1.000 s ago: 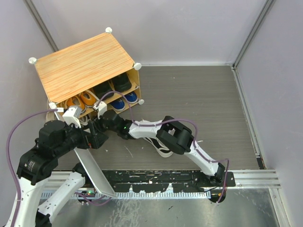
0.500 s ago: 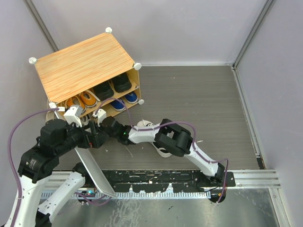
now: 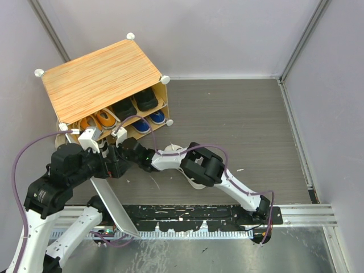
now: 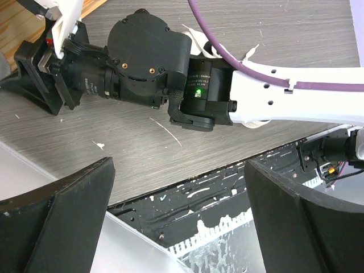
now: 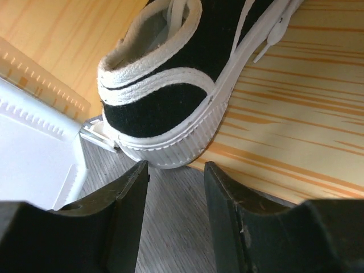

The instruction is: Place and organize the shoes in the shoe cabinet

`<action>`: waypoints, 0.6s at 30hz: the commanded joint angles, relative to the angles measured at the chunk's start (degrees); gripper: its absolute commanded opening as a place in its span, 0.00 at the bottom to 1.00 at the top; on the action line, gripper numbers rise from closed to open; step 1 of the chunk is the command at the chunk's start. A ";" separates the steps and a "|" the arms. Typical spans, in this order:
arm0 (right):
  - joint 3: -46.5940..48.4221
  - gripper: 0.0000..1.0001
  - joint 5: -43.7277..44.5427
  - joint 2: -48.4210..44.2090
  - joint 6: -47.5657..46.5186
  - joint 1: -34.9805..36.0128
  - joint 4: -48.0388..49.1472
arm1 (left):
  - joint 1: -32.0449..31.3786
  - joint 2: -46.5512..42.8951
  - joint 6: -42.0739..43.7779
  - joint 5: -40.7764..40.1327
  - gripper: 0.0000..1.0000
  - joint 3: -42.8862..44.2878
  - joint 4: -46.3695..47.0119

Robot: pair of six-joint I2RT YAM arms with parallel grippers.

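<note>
The shoe cabinet (image 3: pixel 96 77) stands at the back left with its white door (image 3: pixel 111 202) swung open toward me. On the upper shelf sit orange shoes (image 3: pixel 98 120) and black shoes (image 3: pixel 135 102); blue shoes (image 3: pixel 149 120) are on the lower shelf. My right gripper (image 3: pixel 109 149) is at the lower left compartment. Its jaws (image 5: pixel 173 170) are open with only floor between them, and the heel of a black-and-white lace-up shoe (image 5: pixel 170 96) lies just beyond the tips on the wood-grain shelf floor (image 5: pixel 296 114). Close beside the right wrist, my left gripper (image 4: pixel 179 216) is wide open and empty over the door.
A white cabinet panel (image 5: pixel 28 153) stands left of the shoe's heel. The right arm's elbow (image 3: pixel 202 165) stretches across the grey floor in front of the cabinet. A black metal rail (image 3: pixel 187 213) runs along the near edge. Grey walls close in the back and right.
My right arm has shifted only slightly, its gripper still at the lower left compartment. The left arm has hardly moved.
</note>
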 commanded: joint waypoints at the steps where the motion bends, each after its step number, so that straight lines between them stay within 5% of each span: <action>1: 1.85 0.50 3.55 -0.11 -0.70 -1.33 4.26 | -0.05 -0.67 1.19 -1.44 0.98 -0.46 1.31; 10: -9.57 0.52 3.09 -10.40 0.64 -1.24 2.39 | -0.04 -2.07 1.28 -0.60 0.98 -0.40 2.43; 18: -25.91 0.59 12.23 -31.47 0.03 -1.16 -14.04 | -0.09 -2.07 1.90 0.16 0.98 1.76 2.77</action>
